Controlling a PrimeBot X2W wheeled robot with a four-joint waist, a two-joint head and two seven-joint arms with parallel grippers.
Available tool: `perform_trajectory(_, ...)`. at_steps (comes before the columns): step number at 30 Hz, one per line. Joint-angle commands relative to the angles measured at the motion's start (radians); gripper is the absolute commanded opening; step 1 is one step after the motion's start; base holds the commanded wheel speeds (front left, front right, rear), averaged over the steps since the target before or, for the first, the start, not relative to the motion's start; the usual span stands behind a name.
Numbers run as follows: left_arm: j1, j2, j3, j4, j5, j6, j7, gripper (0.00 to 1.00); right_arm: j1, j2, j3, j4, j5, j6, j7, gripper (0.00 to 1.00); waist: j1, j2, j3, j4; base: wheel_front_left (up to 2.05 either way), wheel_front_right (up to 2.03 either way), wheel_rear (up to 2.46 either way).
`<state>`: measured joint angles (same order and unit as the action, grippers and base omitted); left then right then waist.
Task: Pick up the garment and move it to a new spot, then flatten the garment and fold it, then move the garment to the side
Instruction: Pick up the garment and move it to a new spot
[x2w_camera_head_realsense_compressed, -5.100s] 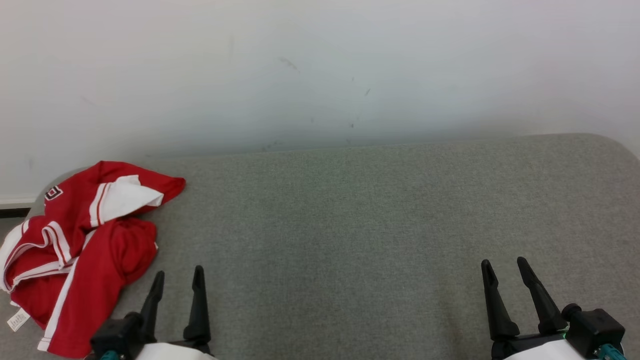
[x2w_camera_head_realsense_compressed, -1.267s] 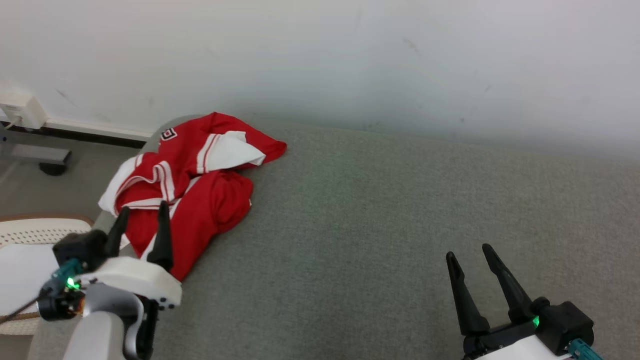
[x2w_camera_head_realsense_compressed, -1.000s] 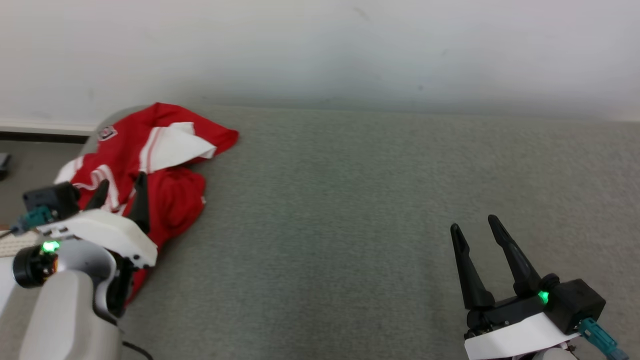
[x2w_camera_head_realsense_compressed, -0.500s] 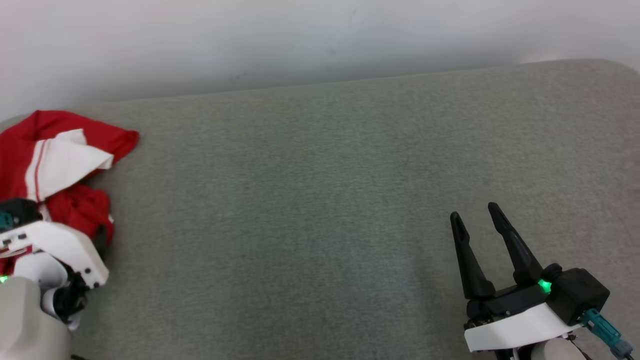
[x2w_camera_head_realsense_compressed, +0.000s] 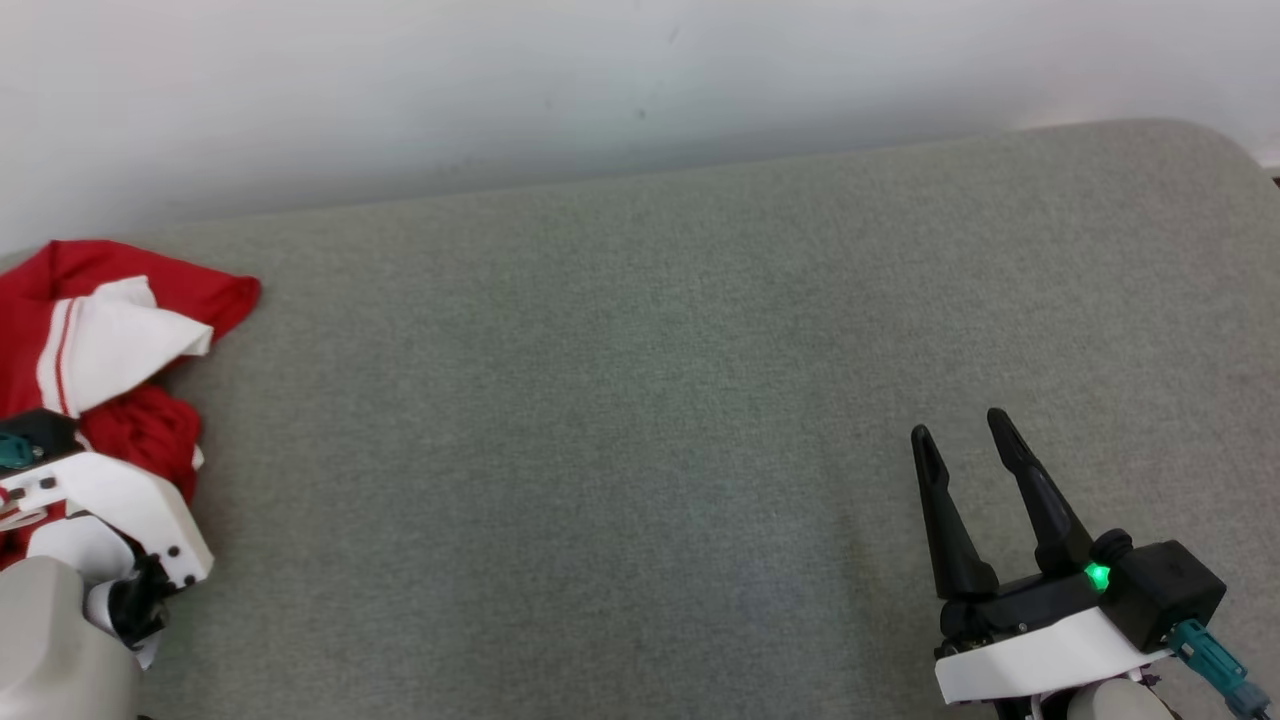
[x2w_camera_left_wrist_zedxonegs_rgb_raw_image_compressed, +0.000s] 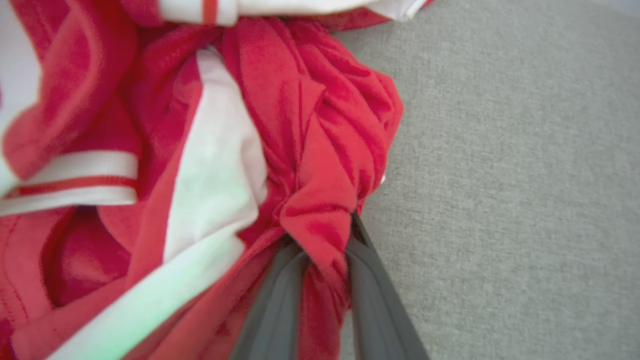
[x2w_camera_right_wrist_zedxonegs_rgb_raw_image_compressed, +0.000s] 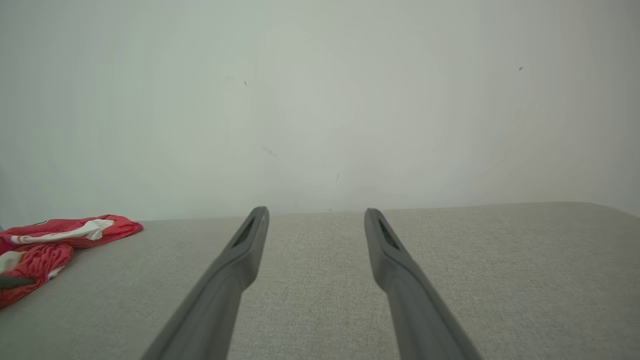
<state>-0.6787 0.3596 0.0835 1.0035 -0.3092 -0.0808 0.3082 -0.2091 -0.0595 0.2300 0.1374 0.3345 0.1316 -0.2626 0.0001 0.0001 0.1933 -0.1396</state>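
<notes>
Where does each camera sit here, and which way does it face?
Head view: on the head, looking forward and down across the grey surface to the wall; right hand lower right, left wrist housing lower left.
Left wrist view: on the left wrist, close on the red-and-white garment; left hand shut on a red fold.
Right wrist view: on the right wrist, looking level along the surface toward the wall; its fingers open.
Shared: head and right wrist views both show the garment at left.
</notes>
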Motion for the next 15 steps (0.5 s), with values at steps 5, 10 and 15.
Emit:
perform_trajectory(5,-0.022,0.002,-0.039,-0.007,0.023,-0.024,-0.029,0.0,0.027,0.003,-0.004,0.013,0.007,-0.002,-0.003,1.0,-0.0001,-0.0001,-0.083,0.039,0.0,0.0,0.0)
perform_trajectory(10,-0.045,0.015,-0.099,-0.07,0.037,-0.041,-0.013,0.0,0.054,0.006,-0.015,0.015,0.015,-0.002,-0.003,1.0,-0.0001,-0.0001,-0.15,0.057,0.0,0.0,0.0)
perform_trajectory(15,-0.058,0.011,-0.165,-0.212,0.015,-0.049,0.031,0.0,0.077,0.008,-0.024,0.01,0.019,-0.002,-0.003,1.0,-0.0001,-0.0001,-0.176,0.061,0.0,0.0,0.0)
